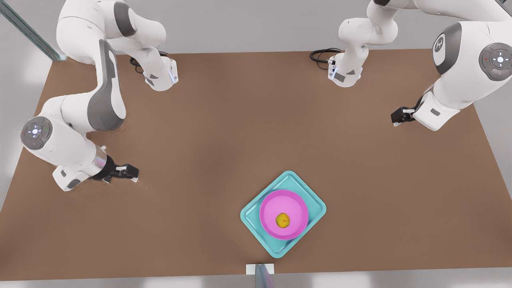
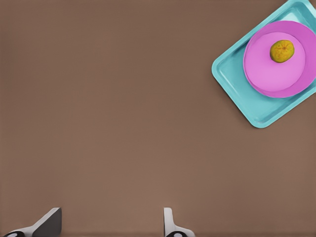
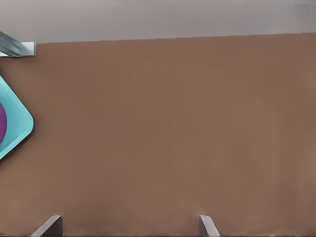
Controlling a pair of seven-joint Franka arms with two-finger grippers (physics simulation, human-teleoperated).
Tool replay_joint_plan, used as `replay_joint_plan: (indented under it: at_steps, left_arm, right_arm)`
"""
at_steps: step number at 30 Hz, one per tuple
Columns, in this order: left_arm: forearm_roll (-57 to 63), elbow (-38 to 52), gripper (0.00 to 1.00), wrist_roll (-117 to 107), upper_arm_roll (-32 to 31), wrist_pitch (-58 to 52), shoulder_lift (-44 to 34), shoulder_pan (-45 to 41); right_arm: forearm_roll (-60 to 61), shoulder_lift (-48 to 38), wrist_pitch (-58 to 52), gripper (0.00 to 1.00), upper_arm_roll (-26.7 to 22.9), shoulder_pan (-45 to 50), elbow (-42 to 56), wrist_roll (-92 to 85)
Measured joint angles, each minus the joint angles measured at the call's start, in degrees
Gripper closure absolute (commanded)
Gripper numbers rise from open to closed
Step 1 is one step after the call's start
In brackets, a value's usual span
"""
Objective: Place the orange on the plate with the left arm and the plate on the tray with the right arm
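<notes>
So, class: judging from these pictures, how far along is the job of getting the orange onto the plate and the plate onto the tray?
It looks finished. The orange sits on the plate, and the plate rests on the tray. Nothing is in hand: the left gripper and right gripper are open and well away. Nothing appears left.

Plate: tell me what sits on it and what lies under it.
On the plate sits the orange, near its middle. Under it lies the tray, whose rim shows around the plate; the tray's floor beneath the plate is covered. Both arms wait apart, fingers open.
</notes>
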Motion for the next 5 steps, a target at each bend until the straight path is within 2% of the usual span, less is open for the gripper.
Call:
replay_joint_plan:
  at_steps: [2, 5]
  left_arm:
    - [0.0, 0.0, 0.0, 0.0, 0.0, -0.01, 0.0, 0.0]
    - [0.0, 0.0, 0.0, 0.01, 0.01, -0.03, 0.0, 0.01]
  right_arm:
    - [-3.7, -4.73, -5.27, 0.0, 0.01, -0.05, -1.73, -2.33]
    - [-6.51, -7.28, -10.37, 0.0, 0.02, -0.09, -3.68, -5.37]
